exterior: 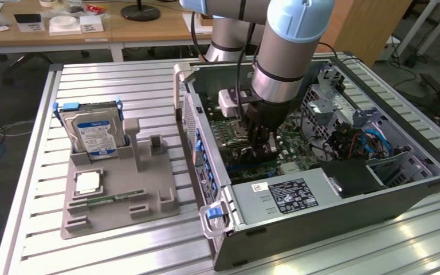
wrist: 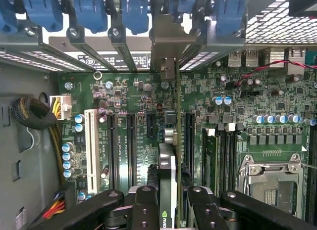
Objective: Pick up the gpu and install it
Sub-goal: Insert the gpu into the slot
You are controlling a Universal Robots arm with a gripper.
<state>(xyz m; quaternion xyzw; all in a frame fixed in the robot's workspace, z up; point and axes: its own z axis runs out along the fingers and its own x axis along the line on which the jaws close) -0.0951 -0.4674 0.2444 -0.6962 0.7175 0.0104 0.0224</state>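
With the end effector (wrist: 171, 203) clenched on the gpu (wrist: 167, 161), held on edge over the motherboard (wrist: 247, 101) inside the computer case (exterior: 319, 229), hold the card upright and parallel to the black expansion slots (wrist: 131, 146), silver bracket (wrist: 166, 47) facing the rear, and press down evenly.

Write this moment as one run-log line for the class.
gripper: shut on gpu | place: inside computer case, card edge-on over motherboard slots | seated: cannot tell
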